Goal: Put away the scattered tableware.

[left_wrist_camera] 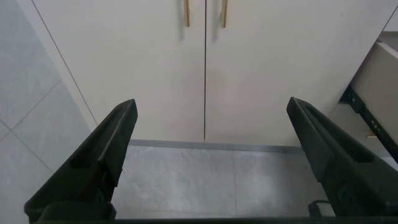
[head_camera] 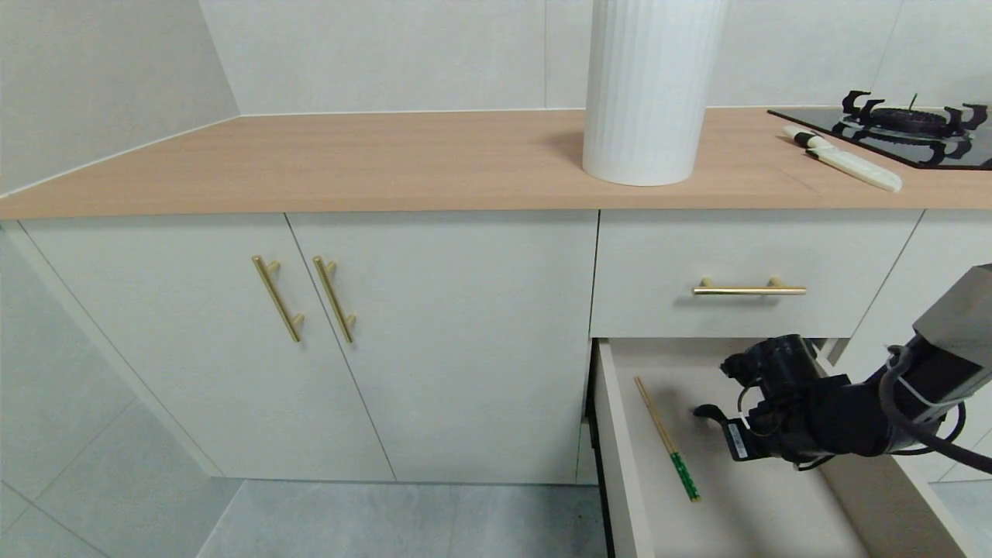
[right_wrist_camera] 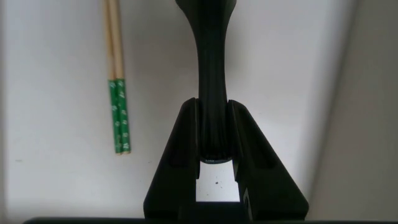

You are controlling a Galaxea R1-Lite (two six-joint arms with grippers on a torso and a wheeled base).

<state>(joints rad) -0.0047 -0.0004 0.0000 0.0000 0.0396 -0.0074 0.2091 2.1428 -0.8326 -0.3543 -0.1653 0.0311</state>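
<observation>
While right pincer (right_wrist_camera: 213, 109) hangs over the drawer (head_camera: 618, 457) pinching a black utensil (right_wrist_camera: 208, 50), left pincer (left_wrist_camera: 211, 106) spread

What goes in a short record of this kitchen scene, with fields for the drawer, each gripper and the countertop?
Drawer: open, with a pair of green-tipped chopsticks lying inside
Right gripper: shut on a black utensil, above the drawer floor
Left gripper: open, empty, facing the cabinet doors
Countertop: white ribbed container, knife, gas hob
</observation>
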